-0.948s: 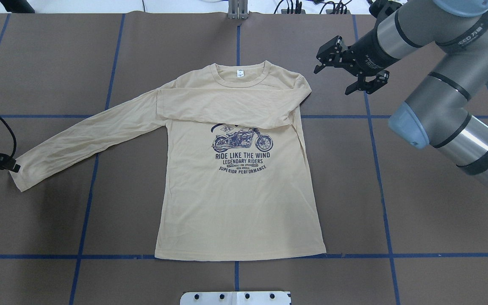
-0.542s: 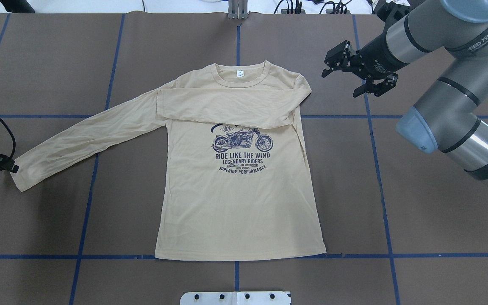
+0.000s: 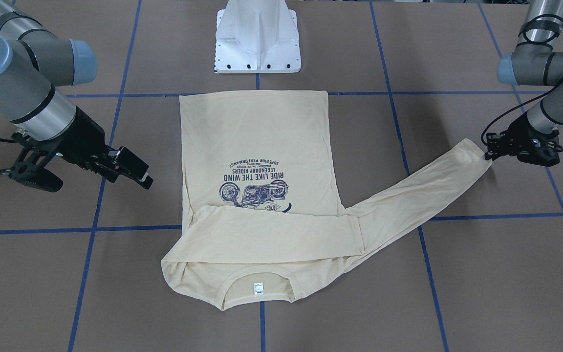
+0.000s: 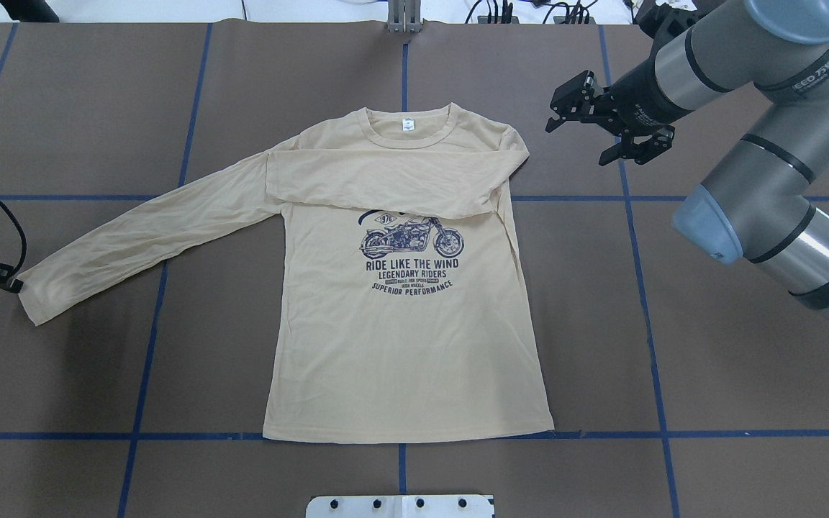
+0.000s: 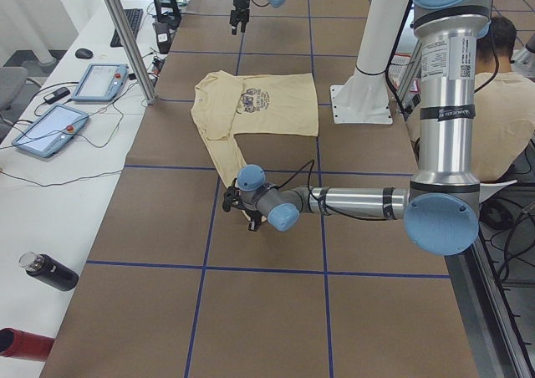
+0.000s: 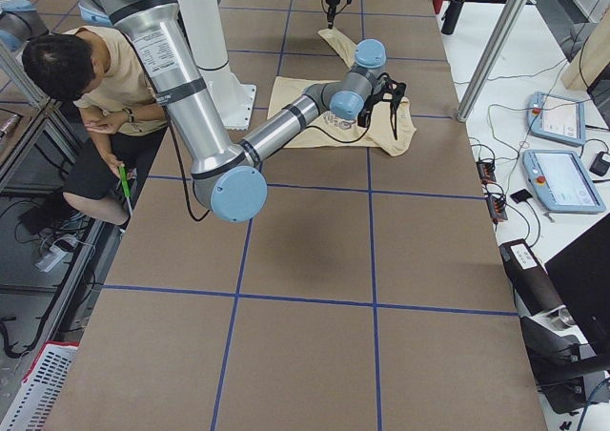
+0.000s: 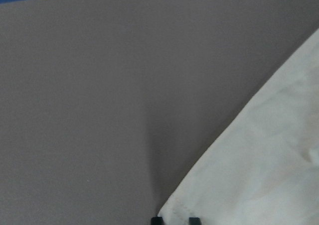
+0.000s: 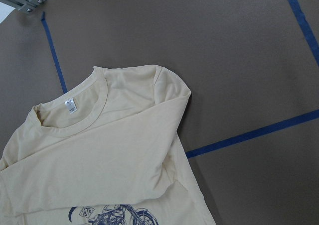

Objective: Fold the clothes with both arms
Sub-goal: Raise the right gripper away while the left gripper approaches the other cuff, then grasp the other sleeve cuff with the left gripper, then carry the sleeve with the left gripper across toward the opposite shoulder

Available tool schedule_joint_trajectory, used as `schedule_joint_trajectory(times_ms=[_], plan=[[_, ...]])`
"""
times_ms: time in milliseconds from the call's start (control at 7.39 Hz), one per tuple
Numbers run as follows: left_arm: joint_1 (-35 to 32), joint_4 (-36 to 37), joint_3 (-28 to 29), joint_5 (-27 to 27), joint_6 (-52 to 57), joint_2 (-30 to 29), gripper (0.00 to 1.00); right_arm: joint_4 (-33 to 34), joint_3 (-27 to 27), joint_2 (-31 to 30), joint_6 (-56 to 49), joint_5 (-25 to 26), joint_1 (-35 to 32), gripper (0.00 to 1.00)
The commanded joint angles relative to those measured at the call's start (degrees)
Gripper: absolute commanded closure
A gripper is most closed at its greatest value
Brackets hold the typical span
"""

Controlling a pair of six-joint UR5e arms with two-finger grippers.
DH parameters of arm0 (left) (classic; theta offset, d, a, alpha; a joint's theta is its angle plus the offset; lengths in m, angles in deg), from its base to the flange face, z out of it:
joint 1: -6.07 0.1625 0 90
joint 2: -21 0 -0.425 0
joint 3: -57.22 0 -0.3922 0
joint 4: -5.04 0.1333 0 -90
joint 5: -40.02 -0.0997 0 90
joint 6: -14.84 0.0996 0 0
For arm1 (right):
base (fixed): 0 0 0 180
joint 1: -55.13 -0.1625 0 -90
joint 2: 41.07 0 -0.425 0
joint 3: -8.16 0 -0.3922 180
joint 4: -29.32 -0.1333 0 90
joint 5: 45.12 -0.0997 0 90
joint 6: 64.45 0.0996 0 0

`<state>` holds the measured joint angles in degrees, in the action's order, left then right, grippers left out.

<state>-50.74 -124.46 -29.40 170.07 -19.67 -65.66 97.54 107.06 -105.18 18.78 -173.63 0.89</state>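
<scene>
**One sleeve folded in, the other about to follow**

The shirt (image 4: 407, 345) lies flat and print-up in the middle of the table (image 4: 709, 374), collar at the far edge from the robot. The folded sleeve (image 4: 386, 180) on the robot's right side already lies across the chest, just above the motorcycle print. The outstretched sleeve (image 4: 148, 230) runs out sideways and down toward the robot's left. By my reading, the step in hand is folding this second sleeve.

The left gripper (image 3: 487, 152) sits low at the table, right at the cuff (image 4: 33, 295). In the wrist view its fingertips (image 7: 193, 220) stand close together at the cuff's hemmed corner. Whether they actually pinch the cloth I cannot tell. The right gripper (image 4: 576, 144) hangs above the table just beside the shirt's shoulder, jaws spread wide and holding nothing.

The next move probably calls for a sure pinch on the cuff, then a lift just high enough to clear the table. The sleeve would then be carried across the chest to lie over the folded one. The fabric looks thin and limp, so a shallow grip could slip, and a fast drag might pull the body of the shirt askew
</scene>
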Motion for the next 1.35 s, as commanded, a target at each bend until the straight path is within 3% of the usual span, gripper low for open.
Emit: schedule_joint_trajectory(times_ms=[0,271,542,677,948,1219], plan=[[-0.66,0.91,-5.45,0.03,-0.12,0.52,1.0,0.07,2.24,-2.67,-0.09,0.02,-0.77,0.02],[-0.41,7.29,-17.65,-0.23,-14.6,-1.91,1.0,-0.02,3.75,-7.32,-2.88,-0.34,-2.88,0.02],[2.3,24.12,-20.7,-0.58,-30.89,-20.81,1.0,-0.72,3.84,-15.12,-14.25,-0.33,-6.21,0.02],[7.8,29.25,-19.57,-1.8,-39.41,-29.27,1.0,-0.89,3.15,-19.86,-25.21,-0.25,-8.23,0.02],[9.96,28.61,-8.47,-3.4,-51.57,-45.61,1.0,-0.81,-1.31,-22.63,-37.22,-0.25,-13.32,0.01],[12.16,21.18,11.2,-6.19,-60.63,-61.72,1.0,-0.72,-8.87,-22.46,-51.01,-0.68,-19.13,0.01]])
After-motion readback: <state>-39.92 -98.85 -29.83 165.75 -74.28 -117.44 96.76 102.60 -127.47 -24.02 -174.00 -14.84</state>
